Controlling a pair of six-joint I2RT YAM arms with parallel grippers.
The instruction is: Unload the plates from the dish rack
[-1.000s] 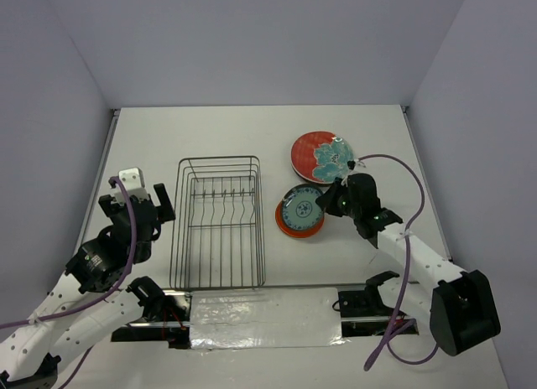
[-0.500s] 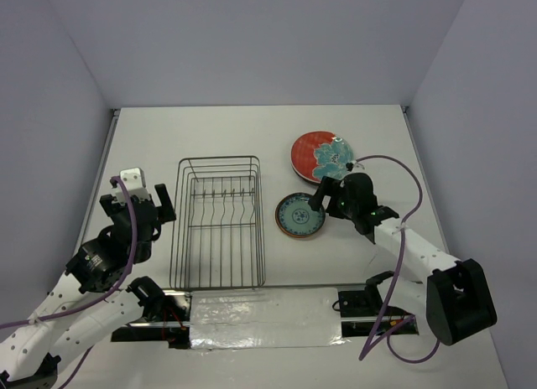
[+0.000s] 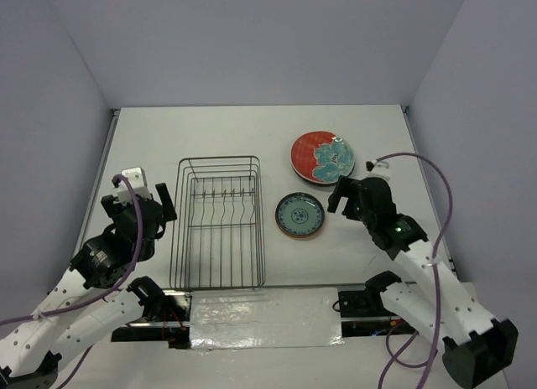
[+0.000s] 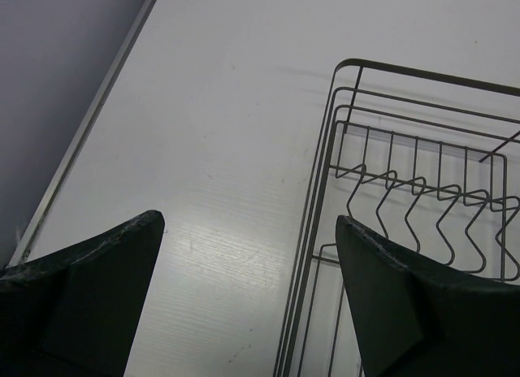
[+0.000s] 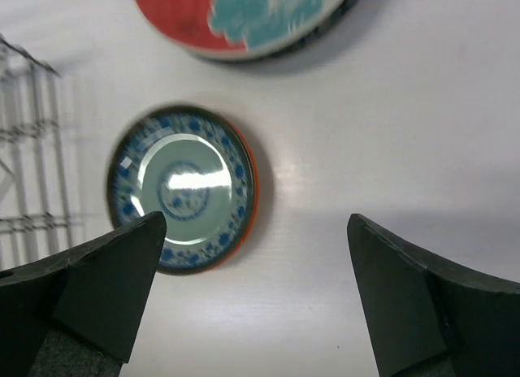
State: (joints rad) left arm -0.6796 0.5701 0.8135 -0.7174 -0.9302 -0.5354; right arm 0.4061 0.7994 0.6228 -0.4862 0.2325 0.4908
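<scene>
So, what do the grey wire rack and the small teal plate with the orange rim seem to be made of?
Grey wire rack: probably metal, thin bent rods, dull sheen.
Small teal plate: likely glazed ceramic, glossy, bright glare at its centre; hard plastic possible.

You could read no text, label, brand, number or sign anywhere in these three views.

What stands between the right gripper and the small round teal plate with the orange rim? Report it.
Nothing visible. The right gripper hangs open right of the small teal orange-rimmed plate, only bare white table between them; the large red plate with teal flowers lies apart.
</scene>
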